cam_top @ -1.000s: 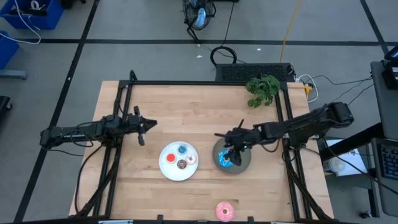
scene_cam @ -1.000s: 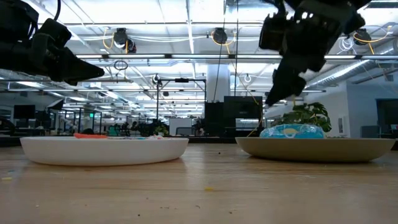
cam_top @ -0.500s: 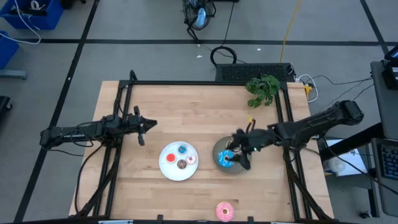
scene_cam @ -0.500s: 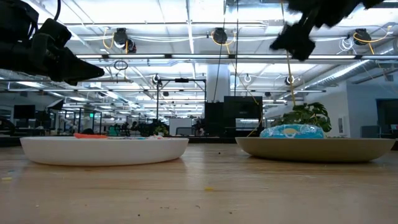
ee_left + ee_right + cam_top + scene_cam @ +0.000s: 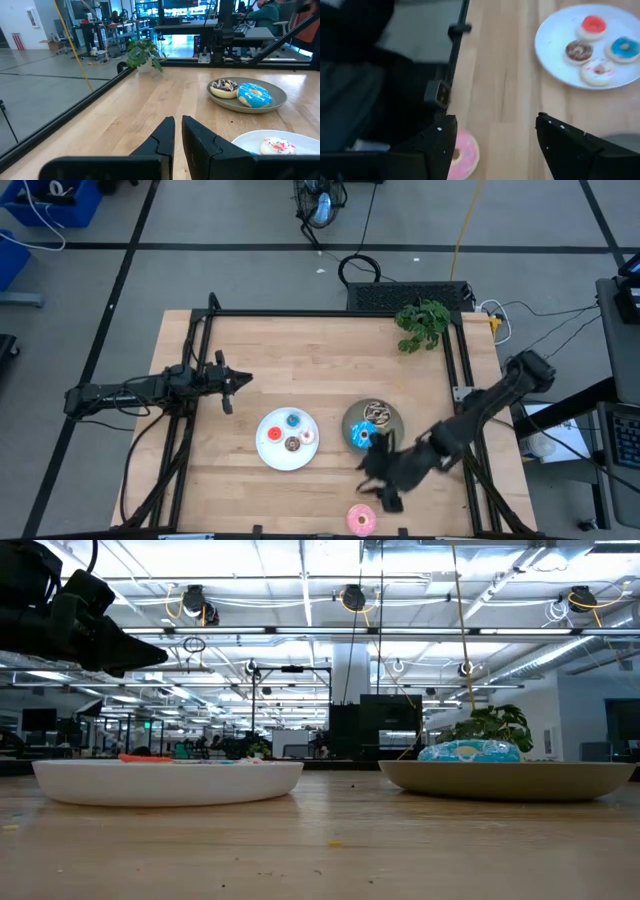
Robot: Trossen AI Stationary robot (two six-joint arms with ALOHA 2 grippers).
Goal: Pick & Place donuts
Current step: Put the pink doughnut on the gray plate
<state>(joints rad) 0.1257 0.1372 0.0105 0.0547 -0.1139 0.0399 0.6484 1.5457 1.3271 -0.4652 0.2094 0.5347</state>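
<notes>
No text, label, brand, number or sign can be read anywhere in these views.

Two dark, slender six-joint arms flank the wooden table, seen from above as chains of black tubular links and bulkier joint housings. The left gripper ends in two matte black, wedge-shaped fingers with angular, faceted sides on a broad black base. The right gripper carries the same blocky black fingers, their plain faces marked by small pale specks. The right arm's outer joint housing shows a greyer, boxier shell.
</notes>
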